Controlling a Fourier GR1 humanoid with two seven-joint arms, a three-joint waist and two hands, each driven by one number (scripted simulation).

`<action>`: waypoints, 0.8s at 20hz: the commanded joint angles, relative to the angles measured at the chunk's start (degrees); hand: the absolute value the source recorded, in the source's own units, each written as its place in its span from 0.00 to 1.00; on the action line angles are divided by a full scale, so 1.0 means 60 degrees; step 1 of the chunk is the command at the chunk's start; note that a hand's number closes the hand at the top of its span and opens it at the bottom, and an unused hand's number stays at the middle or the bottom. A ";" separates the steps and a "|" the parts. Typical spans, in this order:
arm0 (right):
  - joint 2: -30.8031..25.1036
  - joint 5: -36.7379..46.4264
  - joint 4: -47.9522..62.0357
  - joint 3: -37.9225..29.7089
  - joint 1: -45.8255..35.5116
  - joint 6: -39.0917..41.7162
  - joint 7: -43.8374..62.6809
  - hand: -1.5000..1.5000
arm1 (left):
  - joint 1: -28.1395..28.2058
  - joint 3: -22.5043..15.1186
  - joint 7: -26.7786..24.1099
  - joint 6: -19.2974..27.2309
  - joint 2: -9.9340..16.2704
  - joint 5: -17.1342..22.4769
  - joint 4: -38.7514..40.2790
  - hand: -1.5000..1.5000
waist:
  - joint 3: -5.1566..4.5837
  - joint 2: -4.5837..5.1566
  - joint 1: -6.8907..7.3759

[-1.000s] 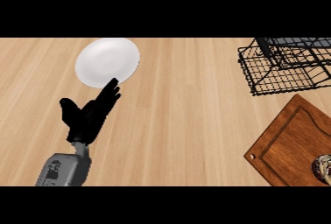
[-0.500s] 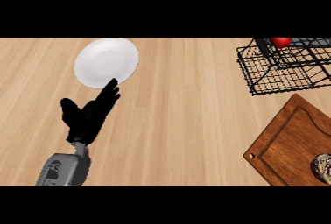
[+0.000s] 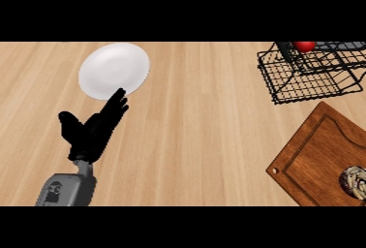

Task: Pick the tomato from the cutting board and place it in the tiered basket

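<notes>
The head view looks steeply down on a pale wooden desk [image 3: 200, 121]. At the upper right stands the black wire tiered basket [image 3: 314, 77], and the tomato [image 3: 305, 46] shows as a small red round thing inside its wire frame near the top edge of the view, partly crossed by the bars; which tier it rests on cannot be told from here. Below the basket, at the right edge, lies the brown cutting board [image 3: 314, 155], set at an angle, with no tomato on it; a small round, mottled object [image 3: 354, 181] sits at its right end, cut off by the edge of the view, and what it is cannot be made out. At the upper left is a white plate [image 3: 114, 70]. The left hand [image 3: 93, 131] comes up from the lower left on its grey forearm, fingers straight and together, thumb spread out to the side, holding nothing; its fingertips reach just to the near rim of the plate. It appears to be resting, not working. The right hand shows nowhere in this view. The tomato lies far to the right and upward of the left hand, well apart from it, with most of the desk between them, and being round it has no long axis to speak of. Judging by where it lies, the placing looks essentially done, with only the right arm's retreat possibly left.
</notes>
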 commanded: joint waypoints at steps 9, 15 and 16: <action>-0.3890 -0.0431 0.0739 -0.0446 0.2502 0.5089 -0.1441 0.00 | -0.0193 0.0109 0.0180 0.0130 0.0013 -0.0050 -0.0070 0.50 | 0.0031 0.0030 -0.0135; -0.5471 -0.0646 0.1298 -0.0842 0.3521 0.6707 -0.2282 0.00 | 0.0276 -0.0290 0.0066 0.0102 -0.0293 -0.0101 -0.0507 0.50 | 0.0062 0.0059 0.0034; -0.5678 -0.0708 0.1419 -0.0910 0.3989 0.7167 -0.2618 0.00 | 0.0144 -0.0053 0.0047 0.0132 -0.0149 -0.0100 -0.0160 0.50 | 0.0053 0.0039 -0.0120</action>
